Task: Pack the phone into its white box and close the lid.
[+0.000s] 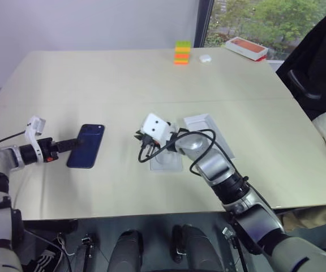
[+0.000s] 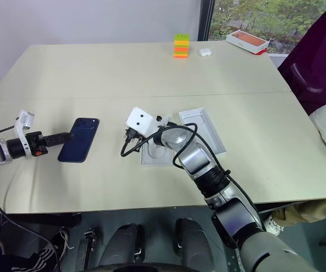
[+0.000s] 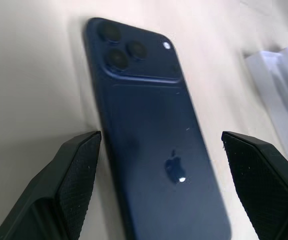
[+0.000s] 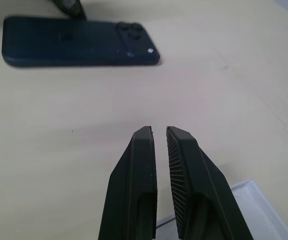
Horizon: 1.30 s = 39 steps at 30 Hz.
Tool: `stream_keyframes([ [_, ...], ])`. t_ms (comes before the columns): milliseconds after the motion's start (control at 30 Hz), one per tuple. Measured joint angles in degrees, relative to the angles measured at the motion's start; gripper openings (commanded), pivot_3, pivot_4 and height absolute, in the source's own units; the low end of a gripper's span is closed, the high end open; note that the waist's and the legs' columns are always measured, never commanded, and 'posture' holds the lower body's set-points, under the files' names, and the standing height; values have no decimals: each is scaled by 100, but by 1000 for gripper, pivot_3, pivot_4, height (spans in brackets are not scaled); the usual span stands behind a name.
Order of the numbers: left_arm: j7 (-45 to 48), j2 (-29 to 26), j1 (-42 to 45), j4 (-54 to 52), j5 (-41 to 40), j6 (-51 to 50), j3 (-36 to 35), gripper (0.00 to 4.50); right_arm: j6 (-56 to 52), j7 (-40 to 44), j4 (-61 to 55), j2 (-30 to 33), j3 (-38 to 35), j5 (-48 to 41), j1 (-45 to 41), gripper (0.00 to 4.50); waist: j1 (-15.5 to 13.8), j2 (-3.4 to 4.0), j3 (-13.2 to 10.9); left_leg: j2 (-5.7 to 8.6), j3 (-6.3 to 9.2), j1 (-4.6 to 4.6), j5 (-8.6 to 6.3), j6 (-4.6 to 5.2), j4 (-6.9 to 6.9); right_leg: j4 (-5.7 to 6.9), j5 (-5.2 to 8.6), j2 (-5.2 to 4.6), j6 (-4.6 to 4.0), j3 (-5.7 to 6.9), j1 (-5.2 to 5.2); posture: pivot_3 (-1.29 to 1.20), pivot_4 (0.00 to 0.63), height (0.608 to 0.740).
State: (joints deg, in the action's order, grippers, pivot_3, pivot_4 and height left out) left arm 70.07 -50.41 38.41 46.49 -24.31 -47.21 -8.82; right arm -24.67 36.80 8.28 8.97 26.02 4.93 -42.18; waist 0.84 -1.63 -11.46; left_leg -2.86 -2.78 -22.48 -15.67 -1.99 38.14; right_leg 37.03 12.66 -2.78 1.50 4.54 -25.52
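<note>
The pale surface [image 1: 123, 79] carries everything. Near its middle lies a shallow white tray [image 2: 204, 129], and just beside it, under the right arm, a second flat white piece [image 2: 154, 154]; which of these is the box and which the lid cannot be told. The phone [image 1: 87, 145] lies flat on the surface toward the robot's left, glossy dark back up, with its camera cluster at the far end, well apart from the white pieces. The left hand [image 1: 72, 144] sits low at the phone's left side, about midway along it, with its fingers [image 3: 76, 175] spread wide, one on each side of the phone and not touching it. The right hand [image 4: 159, 137] hovers above bare surface between the phone and the white pieces, its fingers [image 4: 143, 165] drawn nearly together around nothing. At the far edge stand a small stack of coloured blocks [image 1: 181, 52], a small white case [image 1: 204, 58] and an orange-topped flat box [image 1: 246, 48].
</note>
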Motion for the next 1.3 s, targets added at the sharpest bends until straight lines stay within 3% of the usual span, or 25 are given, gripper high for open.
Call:
stream_keyframes([
  [167, 463, 16, -8, -161, 57, -142, 266, 4072, 149, 22, 287, -8, 296, 300, 0, 506, -12, 0, 1, 6, 0, 0, 0, 0, 1, -1, 1, -10, 1, -1, 3, 0, 150, 740],
  [467, 417, 368, -62, -690, 53, -395, 269, 4072, 332, 115, 1233, -557, 491, 540, -323, 506, -36, 0, 2, 10, 4, 3, 0, 0, 6, 1, 1, -16, 3, 0, 11, 0, 150, 740],
  [500, 390, 395, -99, -769, 48, -394, 252, 4072, 376, 161, 1287, -568, 516, 553, -336, 241, -35, -1, 2, 11, 4, 3, 0, 0, 7, 1, 1, -18, 3, 0, 11, 0, 150, 740],
  [633, 311, 439, -230, -1011, -17, -514, 169, 4072, 388, 125, 1543, -710, 509, 608, -438, 241, -16, -1, 2, 11, 4, 6, 0, 0, 7, 5, 1, -19, 3, 0, 12, 0, 150, 740],
  [1300, 79, 572, -558, -1564, -233, -628, 3, 4072, -118, 374, 1012, -649, 358, 800, -584, 241, -19, 1, 3, 10, 5, 6, 0, 0, 7, 7, 1, -17, 3, 0, 11, 0, 150, 740],
])
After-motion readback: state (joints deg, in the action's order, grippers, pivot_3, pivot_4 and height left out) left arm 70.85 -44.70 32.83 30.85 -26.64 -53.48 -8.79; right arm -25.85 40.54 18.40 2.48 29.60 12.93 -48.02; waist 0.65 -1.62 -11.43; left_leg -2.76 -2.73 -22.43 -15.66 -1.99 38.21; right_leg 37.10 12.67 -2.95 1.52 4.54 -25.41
